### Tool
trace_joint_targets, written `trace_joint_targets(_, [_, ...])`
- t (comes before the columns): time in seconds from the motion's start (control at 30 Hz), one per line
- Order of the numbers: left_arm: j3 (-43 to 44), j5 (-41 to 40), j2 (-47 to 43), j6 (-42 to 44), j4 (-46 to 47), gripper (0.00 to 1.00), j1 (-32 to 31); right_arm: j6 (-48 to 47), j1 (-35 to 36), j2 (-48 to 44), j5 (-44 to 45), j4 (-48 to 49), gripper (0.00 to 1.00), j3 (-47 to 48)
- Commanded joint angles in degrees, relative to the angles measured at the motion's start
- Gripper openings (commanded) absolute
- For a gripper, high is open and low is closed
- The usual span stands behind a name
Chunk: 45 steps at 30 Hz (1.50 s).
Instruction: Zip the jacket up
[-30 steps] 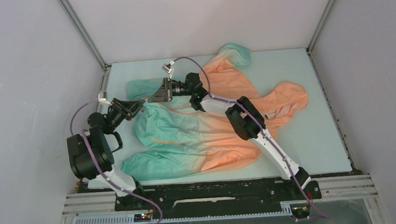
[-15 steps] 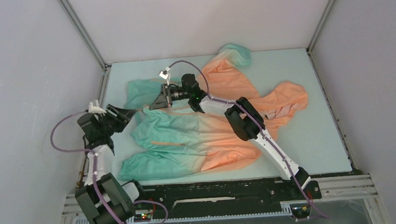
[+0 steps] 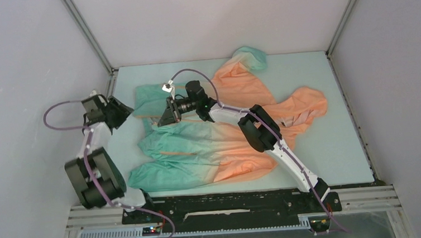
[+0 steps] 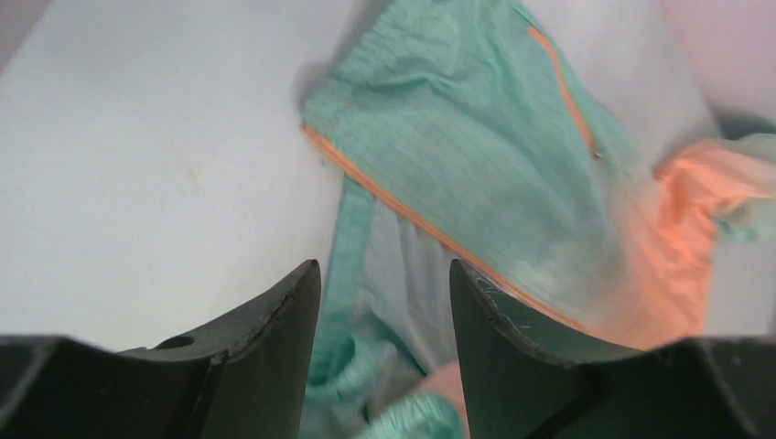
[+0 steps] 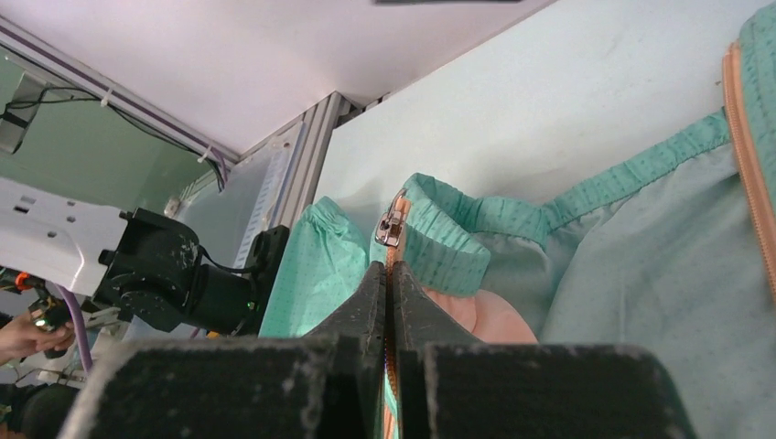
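Note:
The jacket [image 3: 221, 138], teal at the hem and orange at the hood, lies spread on the table, hem to the left. My right gripper [image 3: 163, 118] is shut on the jacket's orange zip tape [image 5: 391, 274] at the hem, just below the silver zip slider [image 5: 391, 222]. It holds that hem edge lifted. My left gripper [image 3: 122, 110] is open and empty, above the table left of the hem. In the left wrist view its fingers [image 4: 274, 329] frame the teal hem and an orange zip edge [image 4: 430, 229].
The pale table [image 3: 323, 156] is boxed in by grey walls and metal corner posts [image 3: 87, 35]. One teal sleeve [image 3: 150, 95] lies at the far left, another sleeve cuff [image 3: 251, 55] at the back.
My left arm has swung back and to the left, away from the hem, and now stands clear of the jacket. My right gripper has moved a little nearer with the zip tape.

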Motion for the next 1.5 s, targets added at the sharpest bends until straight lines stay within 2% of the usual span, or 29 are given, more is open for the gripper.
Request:
trace_joint_targets(0.0, [12.59, -7.13, 12.47, 7.08, -2.28, 0.59, -2.77, -2.36, -0.14, -3.27, -1.87, -0.81, 0.00, 1.45])
trace_joint_targets(0.13, [25.45, -13.37, 24.70, 11.88, -9.72, 0.57, -5.43, -2.46, 0.22, -3.03, -2.39, -0.64, 0.00, 1.42])
trace_joint_targets(0.43, [38.65, -21.36, 33.99, 20.84, -15.82, 0.60, -13.43, -3.63, 0.65, -2.98, -2.30, -2.17, 0.00, 1.70])
trace_joint_targets(0.63, [44.81, -17.72, 38.30, 27.62, -22.17, 0.67, -14.67, -3.70, 0.66, -3.62, -2.88, -1.71, 0.00, 0.62])
trace_joint_targets(0.8, [51.74, -17.70, 42.47, 31.61, -29.75, 0.68, -14.78, -3.41, 0.64, -3.62, -2.98, -1.24, 0.00, 0.64])
trace_joint_targets(1.0, [52.65, -14.61, 44.59, 31.04, -32.65, 0.68, -14.79, -3.28, 0.67, -3.46, -3.27, -1.31, 0.00, 0.80])
trace_joint_targets(1.47, [51.26, -16.58, 46.58, 29.44, -33.74, 0.65, -13.96, -3.22, 0.84, -3.40, -3.63, -0.96, 0.00, 0.80])
